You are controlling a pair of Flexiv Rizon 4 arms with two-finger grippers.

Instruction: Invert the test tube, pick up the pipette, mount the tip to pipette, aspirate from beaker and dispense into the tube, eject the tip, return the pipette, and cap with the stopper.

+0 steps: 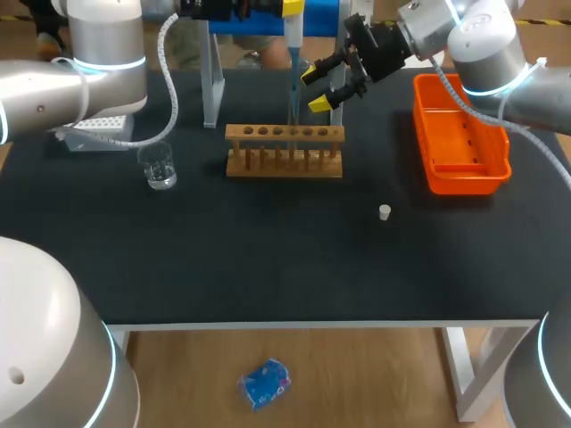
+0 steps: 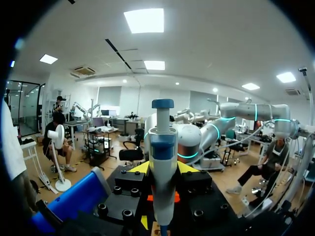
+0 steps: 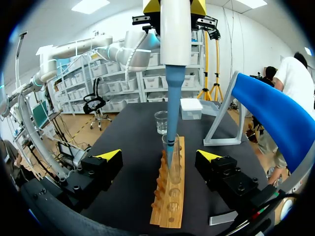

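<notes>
Since dispensing needs the tip inside glass, left gripper [image 2: 163, 169] is clamped on pipette [image 2: 163, 147], tip down in test tube [image 3: 173, 164] in rack [image 1: 284, 162], table's 12 o'clock. Right gripper [image 3: 160, 156] apart, off to right of test tube w/o touching. Stopper [image 1: 384, 211] at rack's 4 o'clock.

A: Where is the head view set?
B: High behind the robot, looking steeply down on the black table [image 1: 268, 267], far enough to take in nearly all of it.
A: The left wrist view?
B: Tight against the white-and-blue pipette [image 2: 163, 162], facing roughly level, out past the table.
A: And the right wrist view?
B: Low above the table, looking along the light wooden test tube rack [image 3: 170, 196] toward the small clear glass beaker [image 3: 161, 122]. Pipette, rack and beaker show in the head view too; the pipette alone is in all three.
</notes>
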